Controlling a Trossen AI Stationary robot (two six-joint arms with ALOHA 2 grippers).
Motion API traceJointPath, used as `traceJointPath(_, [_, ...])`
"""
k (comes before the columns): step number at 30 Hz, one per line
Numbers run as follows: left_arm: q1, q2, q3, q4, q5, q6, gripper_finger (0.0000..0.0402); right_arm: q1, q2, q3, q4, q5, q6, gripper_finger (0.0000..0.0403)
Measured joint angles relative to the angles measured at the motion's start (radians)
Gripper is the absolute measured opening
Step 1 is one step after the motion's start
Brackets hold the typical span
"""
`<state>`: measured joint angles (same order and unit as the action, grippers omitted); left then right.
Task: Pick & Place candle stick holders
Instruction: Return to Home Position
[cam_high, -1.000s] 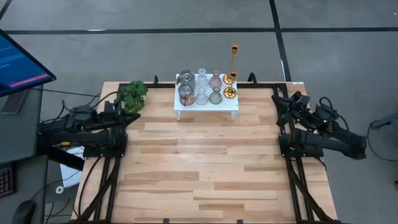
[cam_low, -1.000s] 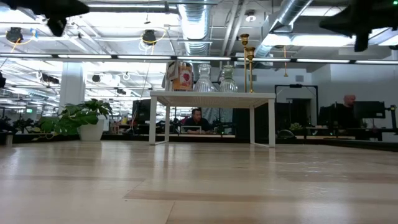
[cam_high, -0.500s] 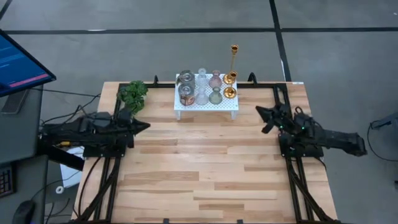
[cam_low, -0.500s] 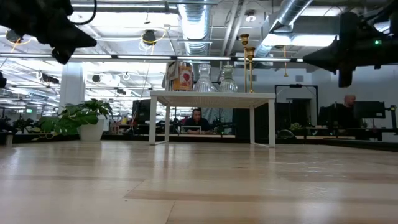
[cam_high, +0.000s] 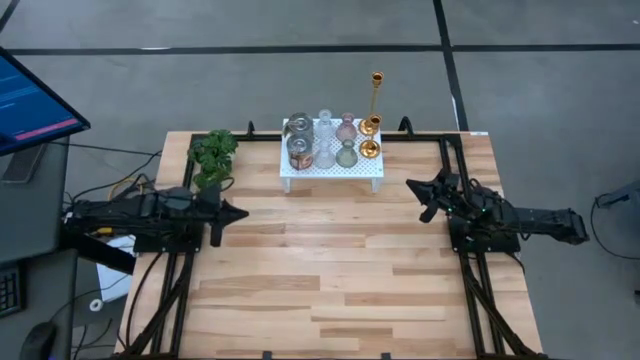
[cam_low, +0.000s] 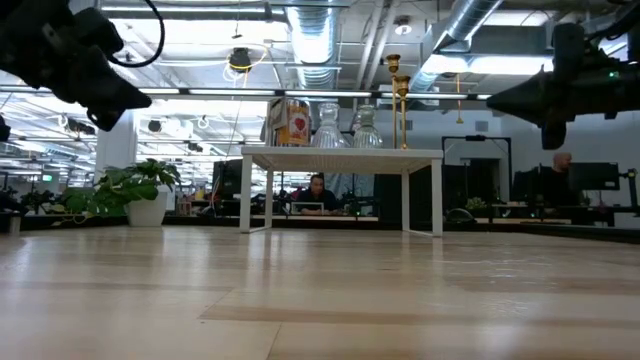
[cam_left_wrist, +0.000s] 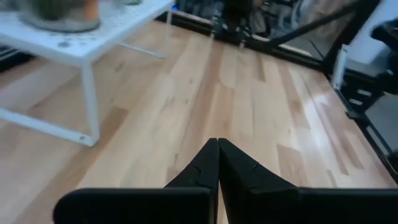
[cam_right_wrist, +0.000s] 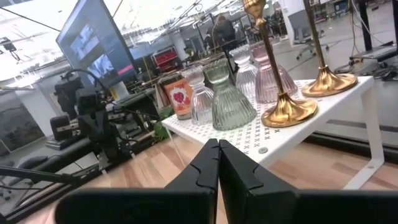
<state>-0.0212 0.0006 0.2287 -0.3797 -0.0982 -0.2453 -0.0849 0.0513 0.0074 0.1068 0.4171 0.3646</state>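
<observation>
Two gold candle stick holders stand on their round bases (cam_right_wrist: 287, 112) (cam_right_wrist: 329, 81) at the right end of a white perforated rack (cam_high: 330, 168) by the table's far edge. Their thin stems (cam_low: 398, 100) rise upright; the taller one's top (cam_high: 377, 78) shows above the rack. My left gripper (cam_high: 242, 212) is shut with nothing in it, above the table's left side, pointing right. My right gripper (cam_high: 411, 186) is shut with nothing in it too, above the right side, pointing left toward the rack. Both grippers hang clear of the tabletop, apart from the rack.
The rack also carries two glass jars (cam_high: 299, 148) and several small glass vases (cam_right_wrist: 230, 99). A potted plant (cam_high: 213, 153) stands at the table's far left. Bare wood (cam_high: 330, 270) fills the middle and near part. People sit in the room behind (cam_low: 316, 190).
Both arms have come down and unfolded from their raised poses. My left gripper has sunk and reached toward the table's middle. My right gripper has sunk and swung round until it points left, toward the rack. Both have stayed shut; nothing on the rack has moved.
</observation>
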Motion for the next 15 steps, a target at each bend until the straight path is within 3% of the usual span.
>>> traceJointPath(10, [0.000,-0.001,-0.004,0.010,-0.009,0.095,0.0003,0.000,0.000,-0.001,-0.004,0.000,0.002,0.0000])
traceJointPath(15, [0.000,0.000,-0.090,0.086,-0.054,0.080,0.0003,0.000,0.000,-0.001,-0.004,0.000,0.002,0.0000])
